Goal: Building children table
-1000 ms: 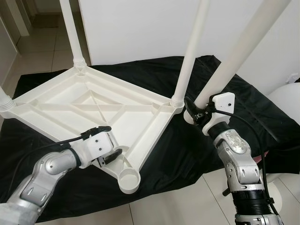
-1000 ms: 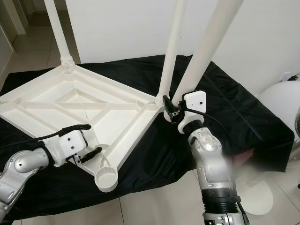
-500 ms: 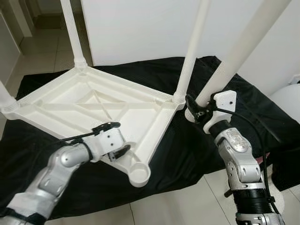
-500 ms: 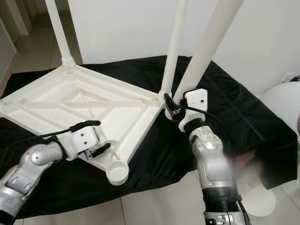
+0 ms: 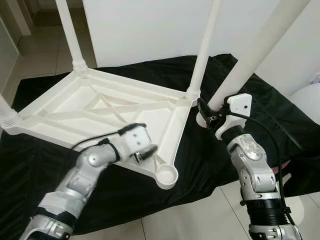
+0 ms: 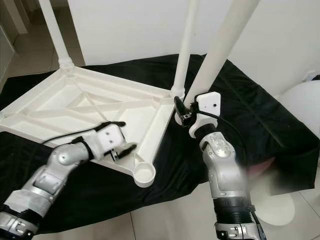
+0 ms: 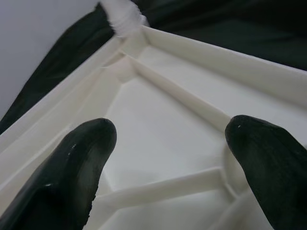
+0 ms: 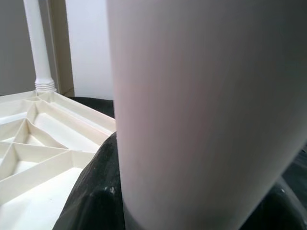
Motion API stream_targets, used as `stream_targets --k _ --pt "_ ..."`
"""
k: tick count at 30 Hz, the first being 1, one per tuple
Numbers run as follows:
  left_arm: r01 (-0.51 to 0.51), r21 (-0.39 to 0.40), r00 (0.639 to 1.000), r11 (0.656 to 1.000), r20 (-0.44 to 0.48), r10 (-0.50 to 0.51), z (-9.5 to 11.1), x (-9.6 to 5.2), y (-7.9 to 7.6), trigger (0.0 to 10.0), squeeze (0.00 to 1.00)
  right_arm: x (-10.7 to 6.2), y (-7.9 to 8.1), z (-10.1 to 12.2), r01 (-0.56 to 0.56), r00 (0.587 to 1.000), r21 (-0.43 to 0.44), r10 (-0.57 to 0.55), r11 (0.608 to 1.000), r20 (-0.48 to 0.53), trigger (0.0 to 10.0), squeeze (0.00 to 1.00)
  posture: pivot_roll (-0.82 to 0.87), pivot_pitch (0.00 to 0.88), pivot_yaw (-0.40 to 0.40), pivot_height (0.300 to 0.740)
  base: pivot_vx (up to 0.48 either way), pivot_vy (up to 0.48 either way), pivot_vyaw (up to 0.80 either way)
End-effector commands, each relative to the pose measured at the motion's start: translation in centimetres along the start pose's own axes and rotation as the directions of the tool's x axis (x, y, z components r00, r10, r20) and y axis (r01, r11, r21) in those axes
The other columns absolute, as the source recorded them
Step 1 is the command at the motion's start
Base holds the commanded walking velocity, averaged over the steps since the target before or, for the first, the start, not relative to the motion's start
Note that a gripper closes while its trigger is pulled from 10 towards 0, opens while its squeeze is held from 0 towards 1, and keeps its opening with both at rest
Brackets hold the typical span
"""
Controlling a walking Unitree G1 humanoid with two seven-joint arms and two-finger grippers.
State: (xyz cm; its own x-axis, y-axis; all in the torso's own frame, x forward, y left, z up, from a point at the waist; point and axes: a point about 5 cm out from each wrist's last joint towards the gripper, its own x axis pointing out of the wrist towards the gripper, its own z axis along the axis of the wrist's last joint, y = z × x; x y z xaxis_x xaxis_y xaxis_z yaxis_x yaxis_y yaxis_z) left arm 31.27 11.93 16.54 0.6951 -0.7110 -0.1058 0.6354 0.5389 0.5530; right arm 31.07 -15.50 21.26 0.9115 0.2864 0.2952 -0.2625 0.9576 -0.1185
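White plastic tabletop (image 5: 100, 112) lies upside down on the black cloth (image 5: 210, 160), three legs screwed in, fourth socket (image 5: 167, 176) empty at the near corner.

My right gripper (image 5: 207, 119) clenches the loose fourth leg (image 5: 250, 60) near its lower end, just beside the far-right leg (image 5: 204, 50), which crowds my path. My left gripper (image 5: 144, 152) hovers spread above the near rim, probably to steady it.

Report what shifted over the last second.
The left tool, open, moved right and away as the upturned tabletop turned with it. The right tool kept its grip on the loose leg. Three fitted legs shifted with the tabletop.
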Motion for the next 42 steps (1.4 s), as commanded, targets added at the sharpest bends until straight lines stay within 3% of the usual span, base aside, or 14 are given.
stream_targets --k 1,4,6,9,11,13,14,16,19,31,36,42 --pt "-0.071 -0.088 0.996 0.994 0.051 0.076 0.5 -1.3 1.4 10.0 0.00 -0.2 -0.3 0.2 0.014 1.000 -0.012 -0.014 1.000 0.005 10.0 0.00 -0.03 0.099 0.015 0.740 0.000 0.000 0.00" --pt "-0.059 -0.142 0.994 0.988 0.086 0.071 0.8 -2.0 1.9 10.0 0.00 -0.3 -0.4 0.2 0.017 1.000 -0.012 -0.017 1.000 0.003 10.0 0.00 -0.03 0.098 0.017 0.740 0.000 0.000 0.00" --pt "0.028 -0.210 0.988 0.977 0.151 0.004 1.6 -3.5 2.0 10.0 0.00 -0.4 -0.4 0.1 0.017 1.000 -0.013 -0.017 1.000 -0.001 10.0 0.00 -0.02 0.095 0.018 0.740 0.000 0.000 0.00" --pt "0.110 -0.237 0.982 0.965 0.179 -0.067 2.0 -4.4 1.5 10.0 0.00 -0.5 -0.4 0.0 0.017 1.000 -0.014 -0.017 1.000 -0.004 10.0 0.00 -0.02 0.093 0.016 0.740 0.000 0.000 0.00" --pt "0.152 -0.245 0.978 0.958 0.175 -0.111 1.9 -4.7 1.0 10.0 0.00 -0.5 -0.5 -0.1 0.016 1.000 -0.016 -0.016 1.000 -0.005 10.0 0.00 -0.02 0.092 0.016 0.740 0.000 0.000 0.00" --pt "0.265 -0.259 0.963 0.929 0.114 -0.244 1.2 -5.8 -0.6 10.0 0.00 -0.6 -0.6 -0.2 0.015 1.000 -0.024 -0.015 1.000 -0.011 10.0 0.00 -0.02 0.089 0.013 0.740 0.000 0.000 0.00" --pt "0.265 -0.259 0.963 0.929 0.114 -0.244 1.2 -5.8 -0.6 10.0 0.00 -0.6 -0.6 -0.2 0.015 1.000 -0.024 -0.015 1.000 -0.011 10.0 0.00 -0.02 0.089 0.013 0.740 0.000 0.000 0.00" --pt "0.351 -0.246 0.936 0.903 0.055 -0.349 0.4 -6.8 -1.9 10.0 0.00 -0.7 -0.9 -0.2 0.013 1.000 -0.034 -0.013 0.999 -0.015 10.0 0.00 -0.01 0.085 0.006 0.740 0.000 0.000 0.00" --pt "0.397 -0.277 0.914 0.875 0.036 -0.404 0.0 -7.4 -2.5 10.0 0.00 -0.6 -1.0 -0.2 0.008 1.000 -0.040 -0.009 0.999 -0.017 10.0 0.00 -0.01 0.084 0.004 0.740 0.000 0.000 0.00" --pt "0.381 -0.235 0.910 0.894 -0.078 -0.408 -1.3 -7.2 -3.0 10.0 0.00 -0.2 -1.0 -0.1 -0.008 1.000 -0.053 0.007 0.999 -0.011 10.0 0.00 -0.01 0.075 -0.006 0.740 0.000 0.000 0.00" --pt "0.346 -0.176 0.913 0.921 -0.161 -0.374 -2.3 -6.0 -2.7 10.0 0.00 0.0 -1.0 0.1 -0.012 1.000 -0.061 0.011 0.998 -0.007 10.0 0.00 -0.02 0.072 -0.010 0.740 0.000 0.000 0.00" --pt "0.369 -0.150 0.897 0.917 -0.203 -0.393 -3.1 -5.5 -2.5 10.0 0.00 0.0 -1.1 0.1 -0.013 1.000 -0.066 0.013 0.998 -0.005 10.0 0.00 -0.03 0.072 -0.006 0.740 0.000 0.000 0.00"
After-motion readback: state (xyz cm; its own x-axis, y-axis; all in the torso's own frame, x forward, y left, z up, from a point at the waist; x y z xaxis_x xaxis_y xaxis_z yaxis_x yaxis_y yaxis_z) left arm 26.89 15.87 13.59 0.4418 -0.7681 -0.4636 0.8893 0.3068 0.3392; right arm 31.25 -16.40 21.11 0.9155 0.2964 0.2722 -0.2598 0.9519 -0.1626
